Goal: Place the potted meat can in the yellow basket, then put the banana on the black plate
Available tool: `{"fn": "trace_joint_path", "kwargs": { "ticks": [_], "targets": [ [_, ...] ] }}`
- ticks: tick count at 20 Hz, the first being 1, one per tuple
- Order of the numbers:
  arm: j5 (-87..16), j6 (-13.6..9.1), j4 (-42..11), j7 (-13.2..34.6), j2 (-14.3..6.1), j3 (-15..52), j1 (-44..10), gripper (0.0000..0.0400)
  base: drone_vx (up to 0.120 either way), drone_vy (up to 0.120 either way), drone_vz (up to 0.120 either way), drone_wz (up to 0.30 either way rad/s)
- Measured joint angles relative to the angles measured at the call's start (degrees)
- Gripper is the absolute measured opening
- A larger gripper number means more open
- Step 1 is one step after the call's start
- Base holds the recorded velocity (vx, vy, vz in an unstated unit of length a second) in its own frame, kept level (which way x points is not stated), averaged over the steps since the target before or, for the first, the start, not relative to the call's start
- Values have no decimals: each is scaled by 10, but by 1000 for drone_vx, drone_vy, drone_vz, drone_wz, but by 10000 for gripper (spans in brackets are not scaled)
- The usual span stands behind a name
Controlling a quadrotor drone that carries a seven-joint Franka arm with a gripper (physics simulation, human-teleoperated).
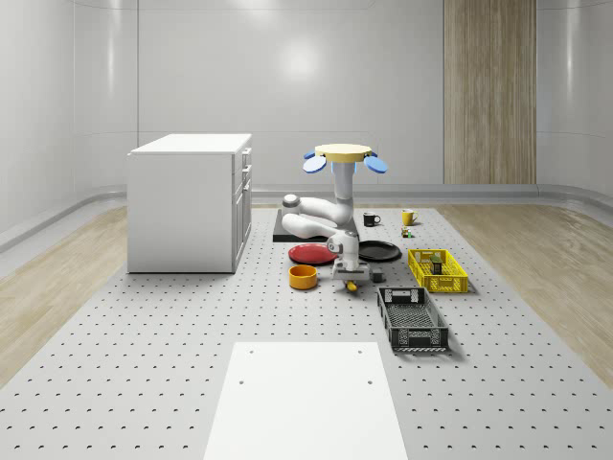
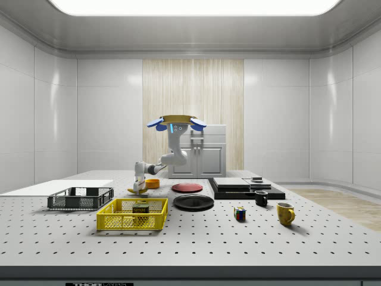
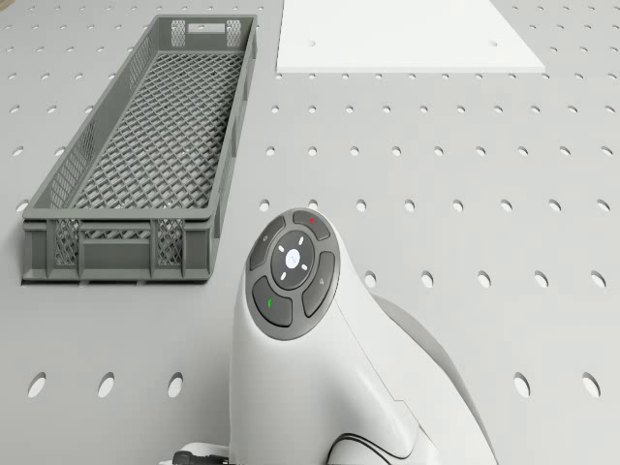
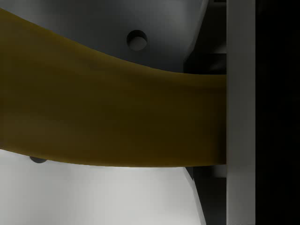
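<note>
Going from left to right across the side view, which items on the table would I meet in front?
Grey basket → yellow basket → black plate → Rubik's cube → black mug → yellow mug.

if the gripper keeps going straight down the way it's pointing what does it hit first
The banana: it lies right across the gripper, which points down at the table. Past the banana, only the perforated tabletop seems to follow.

Four cameras: two fixed off the robot, two riding on it.
The whole-scene view looked down the table (image 1: pixel 144 383) from its near end; the side view sat low at the table edge, nearest the yellow basket (image 2: pixel 132 215). The drone view looked down past the arm (image 3: pixel 329 368) to the grey crate (image 3: pixel 145 155) beyond the claw. The wrist view sat right against the banana (image 4: pixel 108 117).
</note>
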Motion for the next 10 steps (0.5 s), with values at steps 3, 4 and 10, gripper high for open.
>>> {"fn": "trace_joint_path", "kwargs": {
  "ticks": [3,4,10],
  "targets": [
    [71,54,2,84,-29,17,-55,196,0,0,0,0],
    [90,46,-8,141,-27,45,-103,198,0,0,0,0],
    [80,-5,-8,40,-8,67,-72,201,0,0,13,0]
  ]
}}
